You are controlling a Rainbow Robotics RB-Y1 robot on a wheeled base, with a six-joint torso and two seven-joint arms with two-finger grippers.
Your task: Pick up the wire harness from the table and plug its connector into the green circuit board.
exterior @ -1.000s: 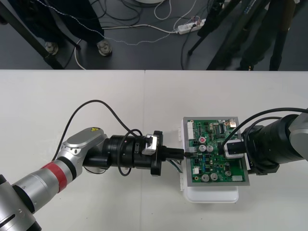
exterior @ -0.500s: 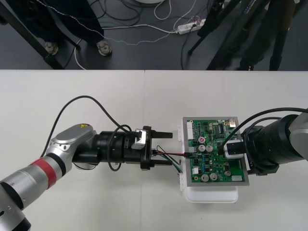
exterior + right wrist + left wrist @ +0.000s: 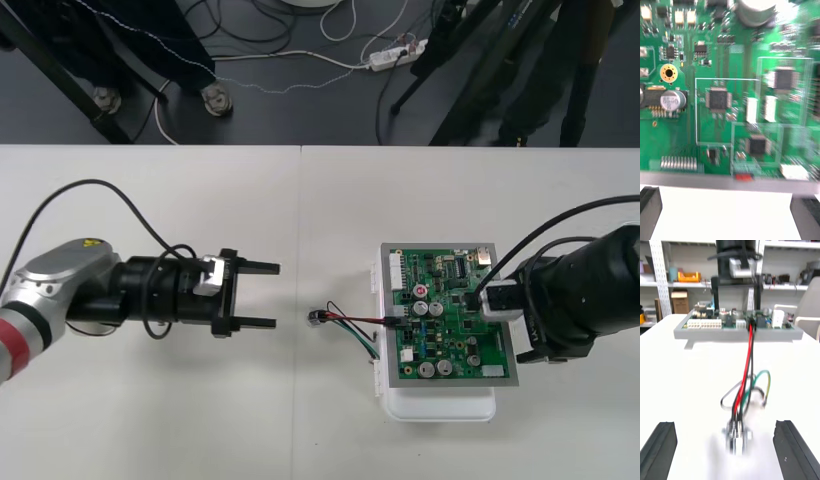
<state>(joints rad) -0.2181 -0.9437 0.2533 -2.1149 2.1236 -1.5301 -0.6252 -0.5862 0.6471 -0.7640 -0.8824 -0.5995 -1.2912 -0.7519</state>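
**Backing clear of a harness that looks plugged in**

The tabletop (image 3: pixel 150 210) carries everything. Over it, to the left of the board, hovers the left gripper (image 3: pixel 276 295). Its fingers are spread wide with nothing between them, and their tips are apart from the harness. The right gripper (image 3: pixel 728 217) stands at the right edge of the green circuit board (image 3: pixel 450 320), also spread wide and holding nothing. The board sits on its white base (image 3: pixel 440 408).

The wire harness (image 3: pixel 350 325) lies between the left gripper and the board. Its red, black and green wires (image 3: pixel 748 375) run from the board's left edge down onto the tabletop, looping a little on the way. The black plug (image 3: pixel 751 325) appears to sit in a connector on the board, though at this range I cannot tell whether it is pushed fully home. The round metal socket (image 3: pixel 738 435) rests loose on the tabletop, just ahead of the left fingers and midway between them.

My reading is that the step in hand is clearing away. To do it well, the left gripper should:

- travel straight back along the line of the wires
- stay wide and level, so that neither finger clips the socket or hooks a loop; any drag there would pull on the plug

The right gripper is best kept at the board's edge until the left is well apart. It should then lift off without nudging the base. The plug's seating deserves a check before the job counts as done.
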